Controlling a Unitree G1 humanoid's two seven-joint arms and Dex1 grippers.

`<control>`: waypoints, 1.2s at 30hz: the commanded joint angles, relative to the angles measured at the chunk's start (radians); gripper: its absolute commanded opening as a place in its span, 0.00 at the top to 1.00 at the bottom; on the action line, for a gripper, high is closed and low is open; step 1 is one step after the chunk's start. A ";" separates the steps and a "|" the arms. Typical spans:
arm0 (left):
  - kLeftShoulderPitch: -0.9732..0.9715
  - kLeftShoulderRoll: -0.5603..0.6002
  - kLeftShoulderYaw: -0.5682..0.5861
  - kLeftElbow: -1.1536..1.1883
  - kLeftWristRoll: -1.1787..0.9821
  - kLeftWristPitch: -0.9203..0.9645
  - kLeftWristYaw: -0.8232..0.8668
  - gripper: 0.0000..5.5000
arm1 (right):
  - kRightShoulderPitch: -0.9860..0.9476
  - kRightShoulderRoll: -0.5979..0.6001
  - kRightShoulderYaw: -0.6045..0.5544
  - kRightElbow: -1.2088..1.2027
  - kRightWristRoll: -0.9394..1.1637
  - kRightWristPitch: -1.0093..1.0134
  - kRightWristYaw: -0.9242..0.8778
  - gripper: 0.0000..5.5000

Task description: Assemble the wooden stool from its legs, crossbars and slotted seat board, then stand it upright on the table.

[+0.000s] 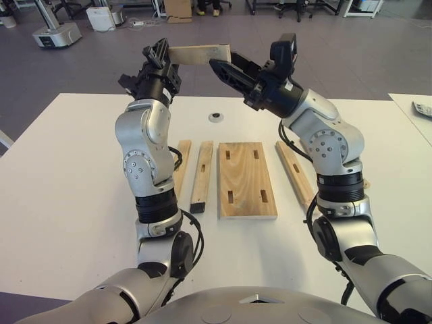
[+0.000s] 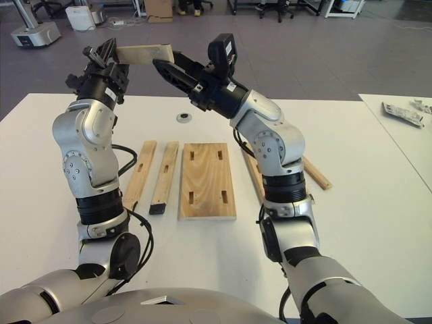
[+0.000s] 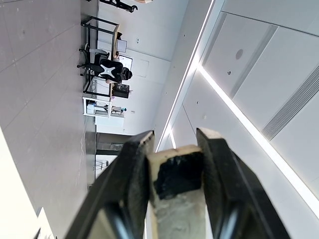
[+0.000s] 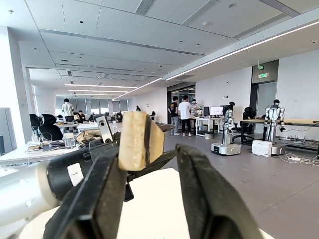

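Observation:
My left gripper [image 1: 162,57] is raised over the far side of the table, shut on one end of a wooden leg [image 1: 200,53] that lies roughly level in the air. In the left wrist view the fingers [image 3: 127,184] clamp the leg's black-tipped end [image 3: 177,175]. My right gripper [image 1: 220,67] is open at the leg's other end, which sits between its spread fingers [image 4: 204,194] without being clamped [image 4: 138,141]. The slotted seat board [image 1: 246,179] lies flat on the table below.
Two wooden pieces [image 1: 182,165] [image 1: 202,174] lie left of the seat board, one with a black end. Another piece [image 1: 295,172] lies to its right, and a further one [image 2: 316,173] beyond it. A small round disc [image 1: 216,117] sits on the white table [image 1: 67,169] farther back.

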 commanded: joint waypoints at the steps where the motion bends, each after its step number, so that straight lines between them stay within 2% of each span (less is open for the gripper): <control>1: 0.000 -0.069 -0.010 -0.002 0.023 0.013 -0.009 0.77 | -0.029 0.016 -0.014 -0.005 0.019 0.017 -0.016 0.81; 5: 0.007 -0.065 -0.012 0.000 0.031 0.021 -0.014 0.77 | -0.018 0.030 -0.020 -0.028 0.049 0.034 -0.026 0.92; 12: 0.042 -0.015 -0.018 0.016 0.096 0.080 -0.076 0.77 | -0.025 0.087 -0.098 -0.031 0.139 0.081 -0.097 0.92; 17: 0.079 0.052 -0.003 0.032 0.173 0.164 -0.140 0.56 | -0.036 0.105 -0.120 -0.018 0.151 0.074 -0.122 0.92; 24: 0.137 0.190 0.066 0.026 0.243 0.270 -0.207 0.56 | -0.058 0.087 -0.178 0.027 0.148 0.031 -0.146 0.92; 28: 0.153 0.483 -0.011 -0.001 0.645 0.330 -0.389 0.56 | -0.064 0.047 -0.167 0.050 0.117 0.043 -0.140 0.92; 31: -0.007 0.624 -0.121 0.108 0.948 0.246 -0.614 0.56 | -0.032 0.030 -0.116 0.038 0.085 0.061 -0.124 0.92; 33: -0.095 0.650 -0.198 0.189 1.093 0.194 -0.751 0.56 | -0.014 0.033 -0.089 0.027 0.076 0.067 -0.118 0.92; 36: -0.156 0.611 -0.286 0.282 1.171 0.215 -0.900 0.56 | 0.000 0.043 -0.073 0.006 0.081 0.069 -0.120 0.92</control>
